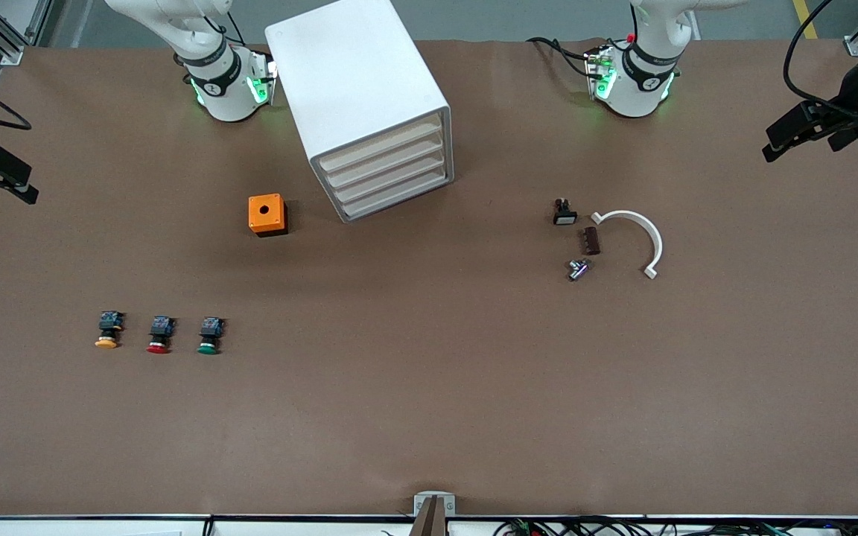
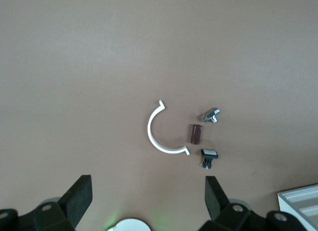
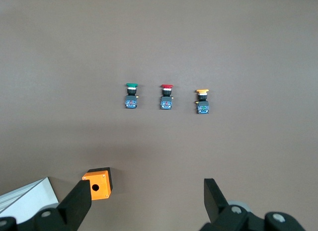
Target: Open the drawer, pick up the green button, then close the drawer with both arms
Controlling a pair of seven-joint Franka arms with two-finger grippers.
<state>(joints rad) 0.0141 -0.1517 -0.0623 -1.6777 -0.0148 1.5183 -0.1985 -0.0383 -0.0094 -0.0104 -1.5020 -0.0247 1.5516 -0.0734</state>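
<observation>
You can read no brand, label or writing on anything here. The green-capped button lies on its side on the brown table, toward the right arm's end, last in a row with the red-capped button and the yellow-capped button; each has a round cap on a black-and-blue body. The white drawer cabinet is a smooth box with four shut drawers. Beside it sits an orange box with a round hole in its top. Toward the left arm's end you see a white curved clip, a small brown block, a shiny metal piece and a black switch part. The right gripper hangs high at the table's edge, fingers spread wide and holding nothing. The left gripper does likewise at its own end.
</observation>
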